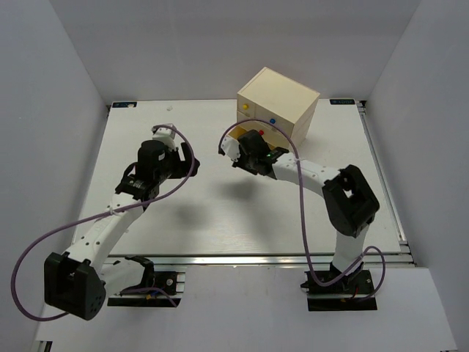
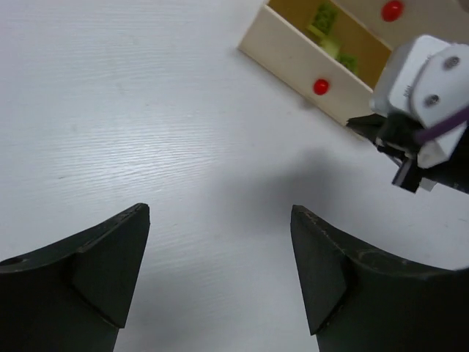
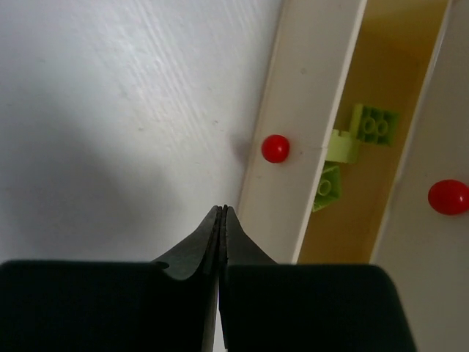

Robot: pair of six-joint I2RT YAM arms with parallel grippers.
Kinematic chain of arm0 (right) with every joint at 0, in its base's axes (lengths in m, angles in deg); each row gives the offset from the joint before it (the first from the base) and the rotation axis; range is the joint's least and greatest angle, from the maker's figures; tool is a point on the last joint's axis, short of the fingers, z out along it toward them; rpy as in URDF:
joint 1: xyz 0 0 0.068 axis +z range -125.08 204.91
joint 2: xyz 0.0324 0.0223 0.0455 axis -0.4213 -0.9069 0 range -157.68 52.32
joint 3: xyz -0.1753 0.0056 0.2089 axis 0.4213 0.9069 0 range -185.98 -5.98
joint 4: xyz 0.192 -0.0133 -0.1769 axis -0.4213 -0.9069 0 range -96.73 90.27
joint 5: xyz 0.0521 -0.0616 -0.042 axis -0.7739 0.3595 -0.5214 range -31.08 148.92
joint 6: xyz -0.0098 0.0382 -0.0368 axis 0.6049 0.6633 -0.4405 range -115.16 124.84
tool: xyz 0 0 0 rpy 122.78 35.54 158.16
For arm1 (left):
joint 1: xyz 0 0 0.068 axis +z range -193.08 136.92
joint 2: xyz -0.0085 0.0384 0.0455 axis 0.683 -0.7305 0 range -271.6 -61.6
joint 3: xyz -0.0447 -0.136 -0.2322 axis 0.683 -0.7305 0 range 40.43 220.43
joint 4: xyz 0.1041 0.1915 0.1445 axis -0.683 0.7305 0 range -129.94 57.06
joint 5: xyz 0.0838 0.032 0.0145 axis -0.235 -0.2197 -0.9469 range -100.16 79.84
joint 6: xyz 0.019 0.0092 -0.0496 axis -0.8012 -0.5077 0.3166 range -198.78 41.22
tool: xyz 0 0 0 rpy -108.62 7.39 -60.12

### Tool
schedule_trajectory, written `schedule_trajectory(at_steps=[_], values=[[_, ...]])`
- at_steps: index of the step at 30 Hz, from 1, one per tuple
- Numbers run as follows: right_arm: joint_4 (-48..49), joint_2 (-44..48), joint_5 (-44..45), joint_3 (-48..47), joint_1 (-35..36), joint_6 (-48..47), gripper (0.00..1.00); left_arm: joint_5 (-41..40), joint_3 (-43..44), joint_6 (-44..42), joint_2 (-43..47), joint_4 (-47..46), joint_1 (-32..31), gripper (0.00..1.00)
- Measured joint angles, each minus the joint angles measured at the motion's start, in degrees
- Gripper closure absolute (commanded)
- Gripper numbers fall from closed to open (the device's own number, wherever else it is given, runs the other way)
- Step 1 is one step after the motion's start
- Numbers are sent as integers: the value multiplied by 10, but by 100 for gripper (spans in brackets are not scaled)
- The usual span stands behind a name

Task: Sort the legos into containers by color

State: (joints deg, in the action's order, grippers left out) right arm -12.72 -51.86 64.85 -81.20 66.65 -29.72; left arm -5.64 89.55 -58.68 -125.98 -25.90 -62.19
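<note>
The cream chest (image 1: 278, 99) stands at the back of the table, with a yellow knob (image 1: 245, 108) and a blue knob (image 1: 272, 121) on its front. Its lowest drawer (image 3: 293, 132), with a red knob (image 3: 275, 148), is pulled out. Three lime-green legos (image 3: 374, 125) lie inside it and also show in the left wrist view (image 2: 323, 20). My right gripper (image 3: 222, 210) is shut and empty, its tips just in front of the drawer front, below the red knob; it also shows in the top view (image 1: 242, 147). My left gripper (image 2: 220, 216) is open and empty above bare table, left of the chest (image 1: 187, 158).
A second red knob (image 3: 448, 196) sits on the chest face beyond the open drawer. The right arm's white wrist (image 2: 429, 81) is close to the right of my left gripper. Grey walls enclose the white table (image 1: 220, 213) on three sides.
</note>
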Motion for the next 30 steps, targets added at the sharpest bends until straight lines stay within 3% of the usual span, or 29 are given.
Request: schedule_trajectory(at_steps=[5, 11, 20, 23, 24, 26, 27, 28, 29, 30], values=[[-9, -62, 131, -40, 4, 5, 100, -64, -8, -17, 39, 15, -1, 9], [7, -98, 244, -58, 10, -10, 100, -85, -8, -23, 49, 16, -1, 7], [20, -116, 289, -64, 18, -23, 100, -86, -8, -25, 49, 23, -1, 7], [-25, -118, 223, -95, 14, -12, 100, -74, -8, -25, 48, 20, -1, 8], [-54, -117, 167, -115, 11, -6, 86, -63, -8, -24, 47, 16, -1, 15], [-98, -105, 54, -150, 4, 7, 69, -28, -11, -14, 43, 1, -1, 35], [-121, -92, 4, -165, 0, 15, 50, -8, -15, -7, 39, -9, -1, 50], [-140, -74, -40, -179, -2, 24, 42, 10, -19, 5, 33, -21, -1, 77], [-155, -52, -74, -195, -5, 33, 28, 30, -24, 18, 23, -33, -1, 85], [-165, -29, -101, -212, -8, 44, 22, 45, -28, 25, 14, -42, -1, 91]])
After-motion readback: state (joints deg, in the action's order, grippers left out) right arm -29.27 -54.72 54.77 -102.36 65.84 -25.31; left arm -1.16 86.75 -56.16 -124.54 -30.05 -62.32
